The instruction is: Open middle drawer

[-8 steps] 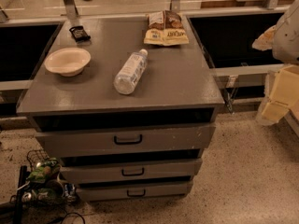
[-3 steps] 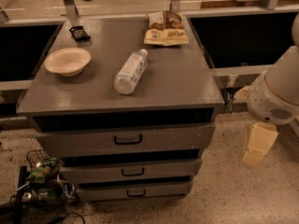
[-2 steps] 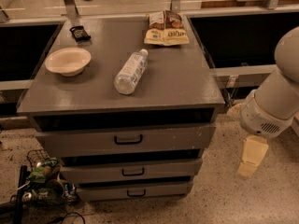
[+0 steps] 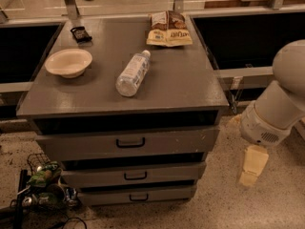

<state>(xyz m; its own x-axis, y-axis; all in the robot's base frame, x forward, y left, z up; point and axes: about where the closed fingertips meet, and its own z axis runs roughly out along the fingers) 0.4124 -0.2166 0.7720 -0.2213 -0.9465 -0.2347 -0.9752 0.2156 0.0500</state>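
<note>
The grey cabinet has three drawers stacked in its front, all closed. The middle drawer (image 4: 167,173) has a medium-height flat front with a small black pull handle (image 4: 136,176) at its centre. Above it is the taller top drawer (image 4: 128,144), and below it the shortest bottom drawer (image 4: 138,195). My gripper (image 4: 249,175) is cream-coloured and hangs pointing down well above the floor, to the right of the cabinet, about level with the middle drawer. It touches nothing. The white arm (image 4: 276,109) rises from it at the right edge.
On the cabinet top (image 4: 181,80) lie a white bowl (image 4: 68,62), a clear plastic bottle (image 4: 132,74) on its side, a snack bag (image 4: 168,29) and a small black object (image 4: 80,33). Cables and clutter (image 4: 40,187) lie on the floor at the lower left. Dark bins flank the cabinet.
My arm has moved down along the cabinet's right side, and the gripper has dropped with it. The drawers have not moved.
</note>
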